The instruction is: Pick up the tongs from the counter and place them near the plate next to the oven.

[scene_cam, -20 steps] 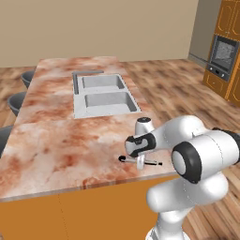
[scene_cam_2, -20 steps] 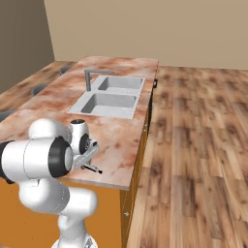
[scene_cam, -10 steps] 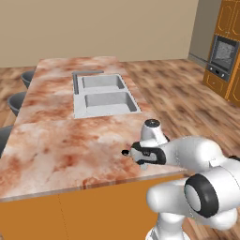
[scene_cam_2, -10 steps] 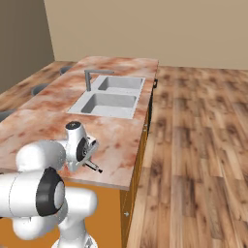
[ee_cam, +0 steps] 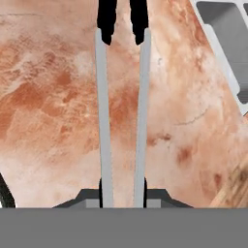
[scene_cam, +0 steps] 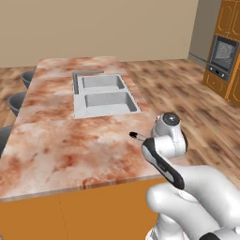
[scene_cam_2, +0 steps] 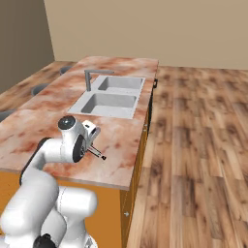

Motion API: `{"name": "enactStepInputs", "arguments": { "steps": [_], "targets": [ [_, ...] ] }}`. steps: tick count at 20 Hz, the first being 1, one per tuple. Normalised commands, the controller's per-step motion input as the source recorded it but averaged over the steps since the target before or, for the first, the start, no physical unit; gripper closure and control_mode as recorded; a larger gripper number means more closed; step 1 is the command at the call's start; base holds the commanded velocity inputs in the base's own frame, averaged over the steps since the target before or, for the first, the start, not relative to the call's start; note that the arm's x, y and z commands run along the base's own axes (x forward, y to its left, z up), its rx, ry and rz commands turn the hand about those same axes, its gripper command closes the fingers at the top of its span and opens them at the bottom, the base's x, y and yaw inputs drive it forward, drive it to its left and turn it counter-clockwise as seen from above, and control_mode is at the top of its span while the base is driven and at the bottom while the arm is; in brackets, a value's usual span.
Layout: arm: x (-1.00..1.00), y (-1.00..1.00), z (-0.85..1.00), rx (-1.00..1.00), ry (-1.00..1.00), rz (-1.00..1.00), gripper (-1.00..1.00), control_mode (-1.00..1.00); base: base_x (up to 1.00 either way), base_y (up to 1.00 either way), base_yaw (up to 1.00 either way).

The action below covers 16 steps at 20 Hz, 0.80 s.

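My gripper [ee_cam: 123, 190] is shut on the tongs [ee_cam: 122, 97]. Their two thin grey arms run away from the hand to black tips over the marbled counter [ee_cam: 53, 121]. In the left base view the tongs [scene_cam: 138, 137] stick out left of the wrist, just above the counter [scene_cam: 56, 140] near its front right edge. From the right, the tongs [scene_cam_2: 98, 154] point right and downward out of the gripper [scene_cam_2: 91, 147]. The oven [scene_cam: 220, 52] sits in orange cabinets far off at the right. The plate is out of view.
A grey double sink [scene_cam: 105, 96] with a faucet [scene_cam: 79, 77] lies in the counter beyond the hand. Dark stools [scene_cam: 16, 101] stand along the counter's left side. Wooden floor [scene_cam_2: 198, 145] stretches to the right of the island toward the oven.
The hand has lifted with the tongs in it, away from the counter top, and the arm's elbow has dropped lower in front of the base cameras.
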Motion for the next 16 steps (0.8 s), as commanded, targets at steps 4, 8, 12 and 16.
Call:
{"name": "enactStepInputs", "arguments": {
  "steps": [4, 8, 12, 16],
  "targets": [
    [0.00, -0.16, 0.70, 0.00, -0.09, 0.00, 1.00, -1.00, 0.00, 0.00, 0.00],
    [-0.29, -0.15, 0.41, 0.00, -0.02, -0.07, 1.00, -1.00, 0.00, 0.00, 0.00],
    [-0.47, -0.19, 0.23, 0.00, 0.00, -0.15, 1.00, -1.00, 0.00, 0.00, 0.00],
    [-0.40, -0.24, 0.03, 0.01, 0.00, -0.13, 1.00, 1.00, -0.14, -0.11, -0.05]
  ]
}}
